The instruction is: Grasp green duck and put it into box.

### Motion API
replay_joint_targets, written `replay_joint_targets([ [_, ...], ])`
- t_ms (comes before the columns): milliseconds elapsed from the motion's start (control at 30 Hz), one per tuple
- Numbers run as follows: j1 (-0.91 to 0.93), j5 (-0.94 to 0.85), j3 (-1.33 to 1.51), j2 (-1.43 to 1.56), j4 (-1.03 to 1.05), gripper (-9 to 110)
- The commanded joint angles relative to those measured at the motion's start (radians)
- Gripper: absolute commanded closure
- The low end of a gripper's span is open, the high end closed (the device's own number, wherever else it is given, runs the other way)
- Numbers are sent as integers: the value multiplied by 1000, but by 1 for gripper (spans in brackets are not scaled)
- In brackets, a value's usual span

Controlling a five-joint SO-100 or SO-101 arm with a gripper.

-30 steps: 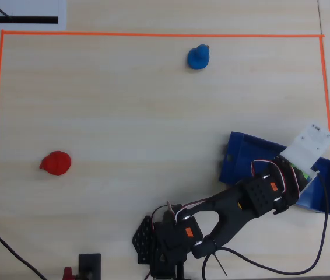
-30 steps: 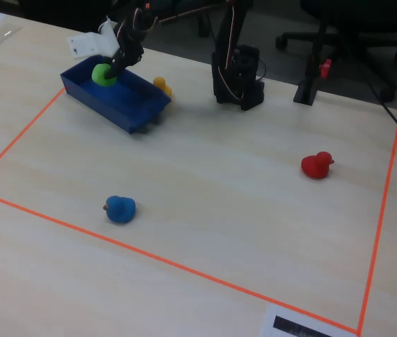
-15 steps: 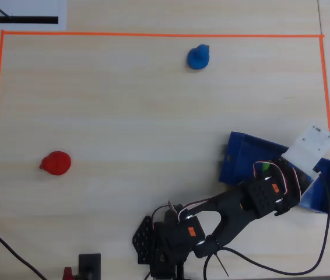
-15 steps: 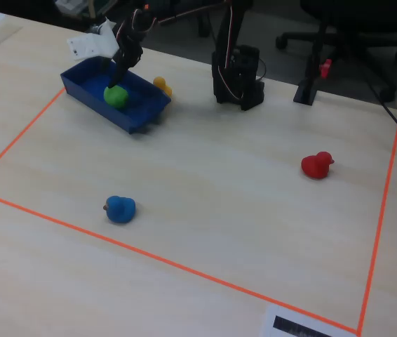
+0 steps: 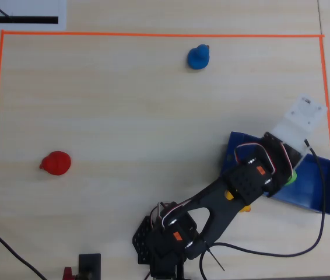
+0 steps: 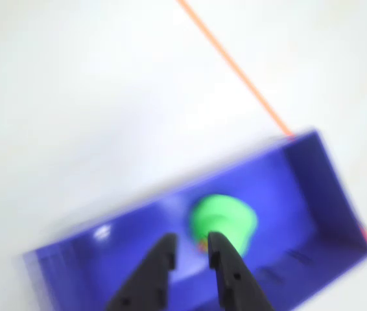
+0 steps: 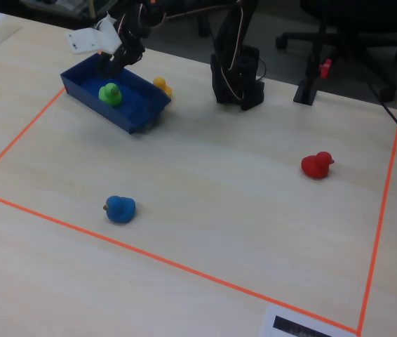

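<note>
Pale wood-grain tabletop (image 7: 240, 196) fills the fixed view, marked off by a rectangle of orange tape (image 7: 170, 264); dark office chairs stand behind its far edge.

Going left to right in that view, the box (image 7: 137, 111) comes first — a long blue tray with low walls, set at an angle near the far left corner of the taped area. The green duck (image 7: 109, 93) sits upright on its floor, roughly midway along, touching nothing but the tray. Just above the box's far wall hangs the gripper (image 7: 106, 64), empty and clear of the duck; a white plate on the wrist sticks out to its left. In the wrist view the gripper (image 6: 190, 243) shows two dark fingers close together with only a narrow gap between their tips, nothing held, and the green duck (image 6: 224, 220) lies blurred on the blue floor just beyond them.

A yellow duck (image 7: 160, 86) stands outside the box, just beside its far long wall. Nearer the camera a blue duck (image 7: 120, 208) rests alone, close to the front tape line. The arm's black base (image 7: 238, 77) stands at the far edge, right of the box. Well apart on the right sits a red duck (image 7: 317, 165).

In the overhead view the arm covers the middle of the box (image 5: 319, 189); only a sliver of green duck (image 5: 292, 177) shows past the wrist.
</note>
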Motion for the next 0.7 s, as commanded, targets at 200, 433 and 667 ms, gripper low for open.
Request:
replay_joint_targets([
  [200,-525,29,202,414,434,101],
  [433,-799,29,611,796,548,101],
  [667,-902,29,916,1046,534,101],
])
